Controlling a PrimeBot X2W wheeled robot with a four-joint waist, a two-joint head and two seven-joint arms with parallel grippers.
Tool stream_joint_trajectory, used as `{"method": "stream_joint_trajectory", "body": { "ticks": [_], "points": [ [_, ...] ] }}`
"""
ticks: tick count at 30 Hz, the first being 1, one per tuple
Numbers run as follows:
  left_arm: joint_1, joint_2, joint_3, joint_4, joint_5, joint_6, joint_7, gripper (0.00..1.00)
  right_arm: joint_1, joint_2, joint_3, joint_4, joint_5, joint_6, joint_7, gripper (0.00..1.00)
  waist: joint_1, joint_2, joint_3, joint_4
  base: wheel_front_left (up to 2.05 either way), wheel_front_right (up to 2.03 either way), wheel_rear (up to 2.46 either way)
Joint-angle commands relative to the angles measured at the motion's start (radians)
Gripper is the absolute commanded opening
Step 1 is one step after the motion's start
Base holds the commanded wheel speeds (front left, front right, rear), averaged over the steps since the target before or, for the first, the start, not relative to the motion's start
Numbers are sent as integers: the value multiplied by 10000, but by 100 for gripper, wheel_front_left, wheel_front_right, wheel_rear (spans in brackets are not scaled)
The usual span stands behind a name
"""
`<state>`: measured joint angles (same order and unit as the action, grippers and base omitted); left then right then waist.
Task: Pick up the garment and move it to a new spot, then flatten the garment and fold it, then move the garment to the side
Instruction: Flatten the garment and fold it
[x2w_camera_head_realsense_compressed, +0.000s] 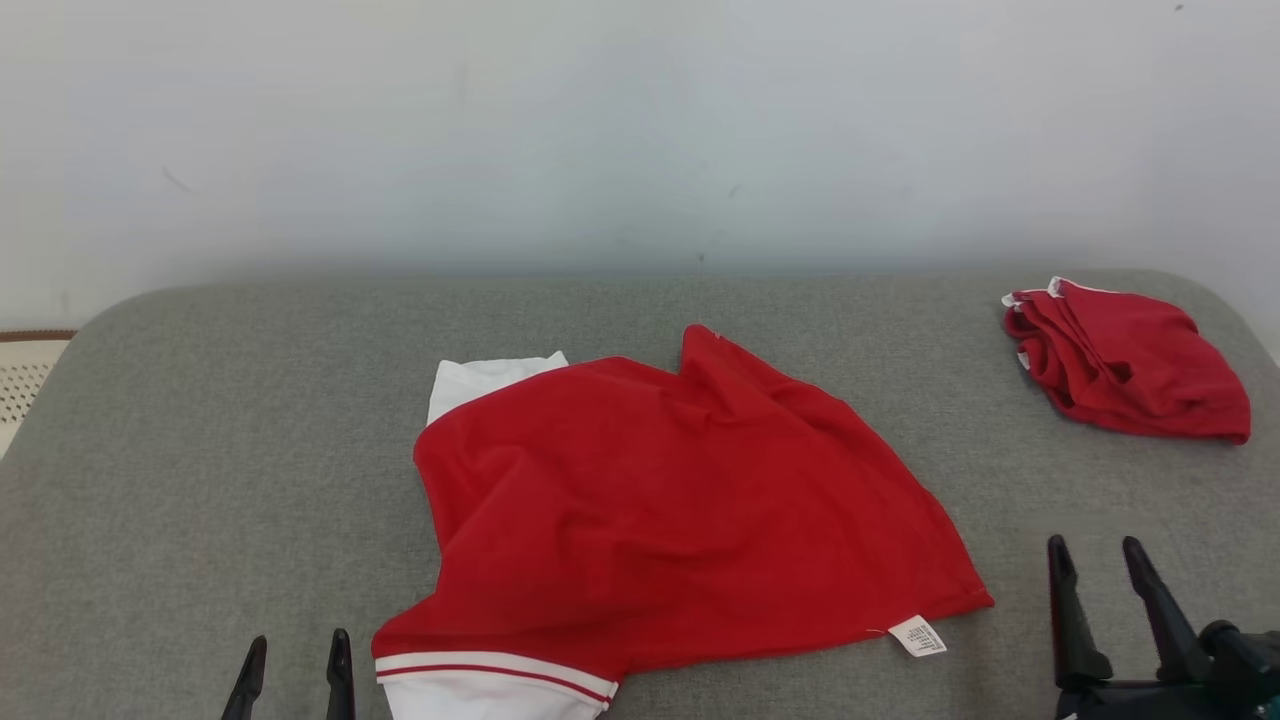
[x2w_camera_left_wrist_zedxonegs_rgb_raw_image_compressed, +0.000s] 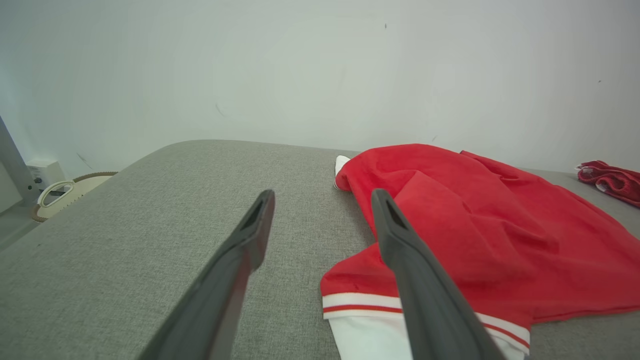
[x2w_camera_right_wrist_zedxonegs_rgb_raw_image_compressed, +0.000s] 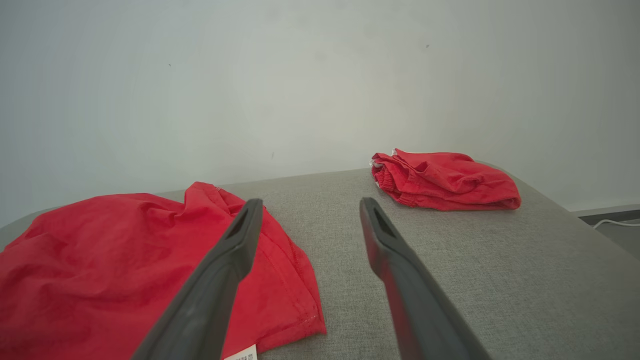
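Observation:
A red garment (x2w_camera_head_realsense_compressed: 660, 500) with white trim lies loosely spread and wrinkled on the middle of the grey padded surface (x2w_camera_head_realsense_compressed: 200, 450). A white panel pokes out at its far left corner, a white striped hem lies at its near edge, and a white care label (x2w_camera_head_realsense_compressed: 917, 636) sits at its near right corner. My left gripper (x2w_camera_head_realsense_compressed: 297, 650) is open just left of the near hem, holding nothing; the left wrist view shows the garment (x2w_camera_left_wrist_zedxonegs_rgb_raw_image_compressed: 475, 235) to the right of the left gripper (x2w_camera_left_wrist_zedxonegs_rgb_raw_image_compressed: 322, 197). My right gripper (x2w_camera_head_realsense_compressed: 1098, 553) is open to the right of the garment (x2w_camera_right_wrist_zedxonegs_rgb_raw_image_compressed: 125, 260), also empty.
A second red garment (x2w_camera_head_realsense_compressed: 1130, 360), bunched into a small pile, sits at the far right of the surface, seen too in the right wrist view (x2w_camera_right_wrist_zedxonegs_rgb_raw_image_compressed: 445, 180). A pale wall rises behind. Beyond the left edge stands a cream object (x2w_camera_left_wrist_zedxonegs_rgb_raw_image_compressed: 60, 195) on the floor.

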<state>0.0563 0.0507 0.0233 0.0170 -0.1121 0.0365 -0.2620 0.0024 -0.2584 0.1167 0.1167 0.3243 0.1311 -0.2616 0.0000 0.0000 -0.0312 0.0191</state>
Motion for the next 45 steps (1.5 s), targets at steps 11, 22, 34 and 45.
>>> {"method": "stream_joint_trajectory", "body": {
  "ticks": [11,22,34,45],
  "points": [
    [-141,1,165,55,84,-27,-39,100,-91,258,446,-207,-333,-8,-47,100,0,0,-129,-212,0,0,0],
    [-50,2,235,1,-22,60,-39,100,-98,505,216,-140,-451,-8,-48,100,0,0,-44,-340,0,0,0],
    [96,0,88,-142,17,250,-39,100,-28,568,119,-113,-509,-8,-48,100,0,0,-60,-372,0,0,0],
    [48,-1,212,-43,56,124,-39,100,-17,553,132,-96,-442,-8,-48,100,0,0,-10,-316,0,0,0]
  ]
}}
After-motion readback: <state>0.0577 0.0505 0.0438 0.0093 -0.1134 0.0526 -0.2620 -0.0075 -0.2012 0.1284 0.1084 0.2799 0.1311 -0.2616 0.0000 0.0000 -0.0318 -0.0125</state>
